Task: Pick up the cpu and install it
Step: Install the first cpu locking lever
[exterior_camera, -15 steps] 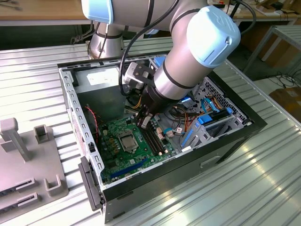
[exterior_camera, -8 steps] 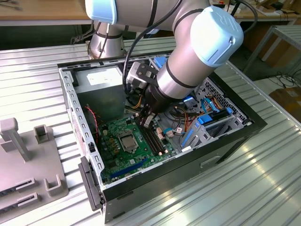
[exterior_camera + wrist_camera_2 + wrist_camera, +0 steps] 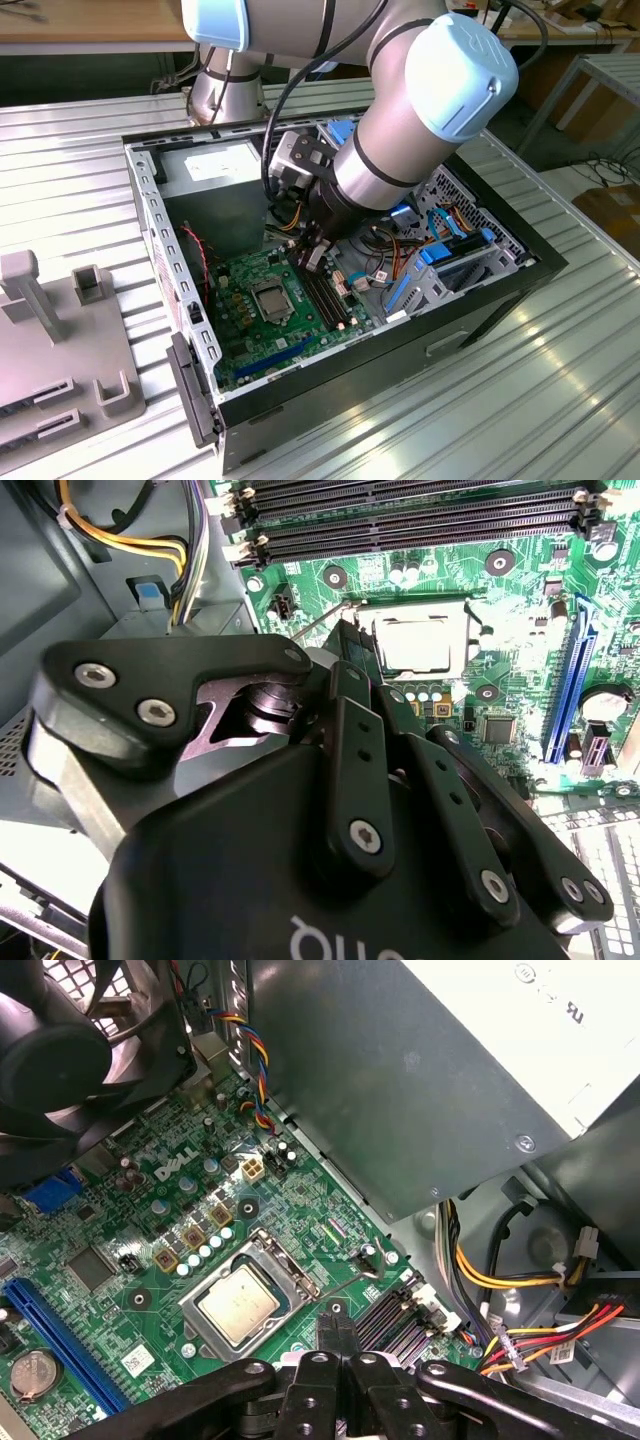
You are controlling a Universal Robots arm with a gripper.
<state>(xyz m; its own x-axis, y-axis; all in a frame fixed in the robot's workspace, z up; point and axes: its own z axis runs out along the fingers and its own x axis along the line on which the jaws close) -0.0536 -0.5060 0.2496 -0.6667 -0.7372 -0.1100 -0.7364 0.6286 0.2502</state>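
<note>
The cpu [image 3: 238, 1305], a small silver-grey square, lies flat in the socket frame [image 3: 282, 1255] on the green motherboard [image 3: 150, 1220]. It also shows in the second wrist view as the cpu [image 3: 425, 643] and in the exterior view as the cpu [image 3: 270, 296]. My gripper [image 3: 339, 1332] hangs inside the computer case [image 3: 150, 220], a little above the board. It is beside the socket, on the side toward the memory slots [image 3: 400, 520]. Its black fingers [image 3: 348, 695] are pressed together with nothing between them. A thin socket lever [image 3: 350, 1280] sticks out near the fingertips.
A grey power supply [image 3: 430, 1070] and a black fan [image 3: 70, 1050] stand close around the board. Bundled coloured cables [image 3: 520, 1290] run beside the arm. A long blue slot [image 3: 55, 1335] lies past the socket. Grey fixtures [image 3: 60, 330] sit on the table at the exterior view's left.
</note>
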